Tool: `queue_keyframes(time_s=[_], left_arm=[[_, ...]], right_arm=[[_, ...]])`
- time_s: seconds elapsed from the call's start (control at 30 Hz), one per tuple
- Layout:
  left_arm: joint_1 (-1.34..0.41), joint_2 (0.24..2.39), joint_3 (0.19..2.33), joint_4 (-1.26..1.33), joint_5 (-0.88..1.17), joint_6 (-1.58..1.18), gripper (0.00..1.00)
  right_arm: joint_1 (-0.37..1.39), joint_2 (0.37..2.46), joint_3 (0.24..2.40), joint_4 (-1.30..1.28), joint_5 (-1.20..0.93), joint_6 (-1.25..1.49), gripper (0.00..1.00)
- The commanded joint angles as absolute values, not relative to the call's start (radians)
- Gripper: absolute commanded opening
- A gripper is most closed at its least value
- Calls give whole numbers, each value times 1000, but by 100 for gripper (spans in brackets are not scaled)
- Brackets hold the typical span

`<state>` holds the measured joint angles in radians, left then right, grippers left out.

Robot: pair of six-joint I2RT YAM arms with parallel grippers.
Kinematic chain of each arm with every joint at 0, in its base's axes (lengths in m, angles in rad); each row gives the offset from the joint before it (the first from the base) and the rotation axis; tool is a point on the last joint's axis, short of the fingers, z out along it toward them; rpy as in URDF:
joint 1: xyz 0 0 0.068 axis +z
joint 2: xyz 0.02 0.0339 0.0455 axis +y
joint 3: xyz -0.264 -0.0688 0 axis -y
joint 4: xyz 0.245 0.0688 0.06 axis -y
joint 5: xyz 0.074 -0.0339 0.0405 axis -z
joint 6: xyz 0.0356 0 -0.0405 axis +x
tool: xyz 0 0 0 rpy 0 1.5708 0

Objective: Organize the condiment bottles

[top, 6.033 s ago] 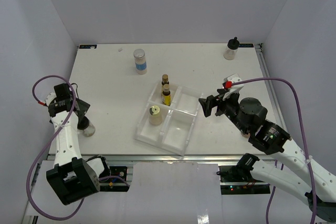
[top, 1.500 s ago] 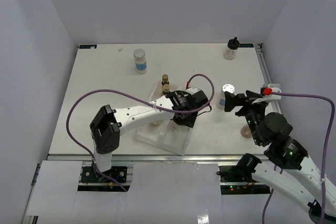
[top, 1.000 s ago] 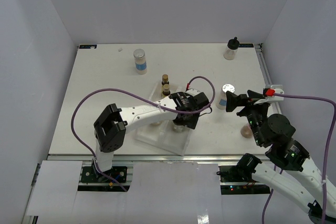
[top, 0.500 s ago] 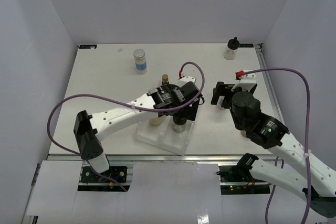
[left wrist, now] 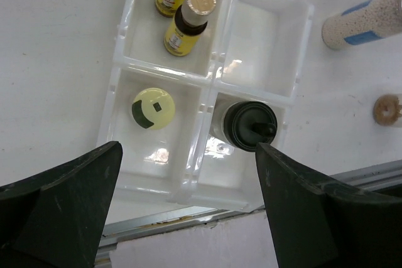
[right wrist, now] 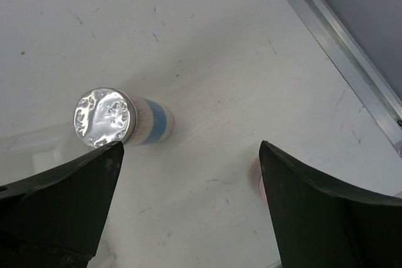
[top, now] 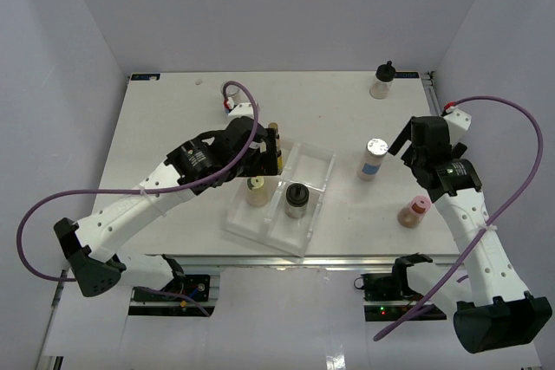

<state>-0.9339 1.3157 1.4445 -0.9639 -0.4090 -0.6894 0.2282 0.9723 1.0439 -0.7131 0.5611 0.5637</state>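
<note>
The clear divided tray [top: 305, 233] holds two slim amber bottles [left wrist: 186, 22] in its far-left compartment, a yellow-capped beige bottle [top: 257, 190] near-left, and a black-capped jar [top: 297, 199] near-right. My left gripper [top: 270, 152] is open and empty, above the tray's far-left part. A silver-lidded blue-labelled jar [top: 374, 158] stands on the table right of the tray. A pink-capped beige bottle [top: 414, 210] stands nearer the front. My right gripper [top: 401, 146] is open and empty, just right of the blue-labelled jar [right wrist: 108, 118].
Another black-capped jar [top: 381, 81] stands at the table's far right corner. The tray's far-right compartment [left wrist: 260, 45] holds nothing. The table's metal right edge [right wrist: 339, 48] runs close to my right gripper. My left arm's cable [top: 234, 93] loops over the back left.
My left gripper has drawn back left off the black-capped jar, which now stands in the tray. My right gripper has pulled back right, leaving the blue-labelled jar standing on the table.
</note>
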Motion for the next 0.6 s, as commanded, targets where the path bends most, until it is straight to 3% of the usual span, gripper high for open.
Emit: queue_keyframes(time_s=[0.0,0.27,0.57], left_arm=[[-878,1222,1381,-905,-364,-690,98],[-863,1201,1367,-923,-346,-682,98],[-853,1196,1381,-939,-334,-670,98]], right_arm=[[121,910,1040,-845,548,692,95],[-74,838,920,-889,454,715,94],[-156,828,856,-824,297,668,92]])
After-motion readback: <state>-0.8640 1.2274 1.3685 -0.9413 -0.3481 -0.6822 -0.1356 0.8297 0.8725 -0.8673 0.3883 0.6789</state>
